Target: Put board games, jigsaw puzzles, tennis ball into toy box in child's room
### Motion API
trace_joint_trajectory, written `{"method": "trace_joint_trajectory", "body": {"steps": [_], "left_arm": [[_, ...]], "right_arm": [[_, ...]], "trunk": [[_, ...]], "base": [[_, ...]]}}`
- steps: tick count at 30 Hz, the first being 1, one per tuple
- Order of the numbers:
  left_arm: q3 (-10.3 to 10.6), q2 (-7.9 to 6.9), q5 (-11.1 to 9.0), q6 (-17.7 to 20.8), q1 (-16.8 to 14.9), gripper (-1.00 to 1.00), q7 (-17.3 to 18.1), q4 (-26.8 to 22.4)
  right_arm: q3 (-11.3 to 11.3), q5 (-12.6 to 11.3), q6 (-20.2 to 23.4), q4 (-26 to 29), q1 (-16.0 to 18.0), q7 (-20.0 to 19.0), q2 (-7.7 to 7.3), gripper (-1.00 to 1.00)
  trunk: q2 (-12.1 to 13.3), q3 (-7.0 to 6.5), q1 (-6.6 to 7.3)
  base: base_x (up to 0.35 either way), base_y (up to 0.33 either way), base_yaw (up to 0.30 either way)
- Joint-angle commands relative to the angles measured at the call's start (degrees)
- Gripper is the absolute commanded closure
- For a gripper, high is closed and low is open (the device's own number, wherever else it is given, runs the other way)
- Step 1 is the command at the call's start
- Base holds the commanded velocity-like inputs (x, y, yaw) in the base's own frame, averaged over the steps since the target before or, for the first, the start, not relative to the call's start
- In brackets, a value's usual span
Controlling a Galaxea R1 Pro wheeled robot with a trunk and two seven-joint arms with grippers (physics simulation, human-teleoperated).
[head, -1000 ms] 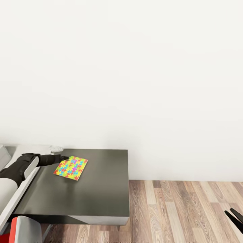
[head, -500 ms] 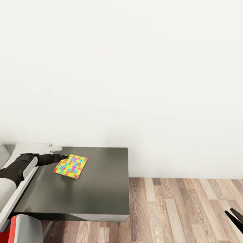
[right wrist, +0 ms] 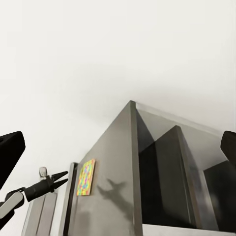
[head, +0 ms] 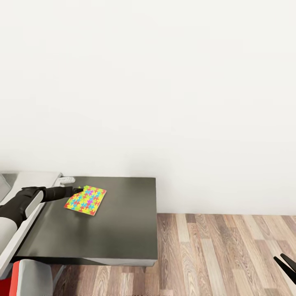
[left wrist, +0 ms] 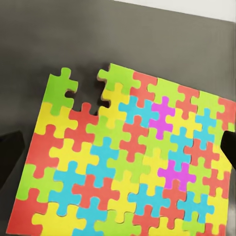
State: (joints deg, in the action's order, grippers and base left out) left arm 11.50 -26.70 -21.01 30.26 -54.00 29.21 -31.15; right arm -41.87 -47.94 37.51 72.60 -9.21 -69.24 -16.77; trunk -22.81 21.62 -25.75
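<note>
One jigsaw puzzle, a thin slab of yellow, orange, green and pink pieces, lies flat on the dark grey top of the table. My left gripper reaches in from the left, its tips at the puzzle's back-left corner. In the left wrist view the puzzle lies close below, and the two dark fingers stand far apart at either side, open. The right wrist view looks up at the puzzle and the open left gripper. My right gripper hangs open low over the floor at the right.
A small white object shows at the back-left corner of the dark top, by the pale grey top that joins it at the left. A white wall runs behind the table. Wood-plank floor spreads to the right of the table.
The whole picture has slid upward a little, so the camera has moved. The left gripper and the puzzle keep the same places relative to each other.
</note>
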Motion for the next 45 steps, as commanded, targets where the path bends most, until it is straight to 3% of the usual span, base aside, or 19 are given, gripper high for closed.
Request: {"method": "trace_joint_trajectory", "body": {"steps": [1,36,45], "left_arm": [[0.3,-0.19,-0.5,0.3,0.0,-1.0,0.2,0.0],[0.2,-0.97,-0.4,0.2,0.0,-1.0,1.1,0.0],[0.1,-2.33,-0.5,0.2,0.0,-1.0,1.2,0.0]], "right_arm": [[0.0,-0.4,0.5,0.0,0.0,0.1,-0.02,-1.0],[0.0,-0.4,0.5,0.0,0.0,0.0,-0.02,-1.0],[0.0,-0.3,0.5,0.0,0.0,0.0,-0.02,-1.0]], "trunk": [[-0.1,0.18,-0.03],[-0.1,3.45,-0.03],[-0.1,4.29,-0.03]], "base": [[0.0,0.0,0.0],[0.0,0.0,0.0],[0.0,0.0,0.0]]}}
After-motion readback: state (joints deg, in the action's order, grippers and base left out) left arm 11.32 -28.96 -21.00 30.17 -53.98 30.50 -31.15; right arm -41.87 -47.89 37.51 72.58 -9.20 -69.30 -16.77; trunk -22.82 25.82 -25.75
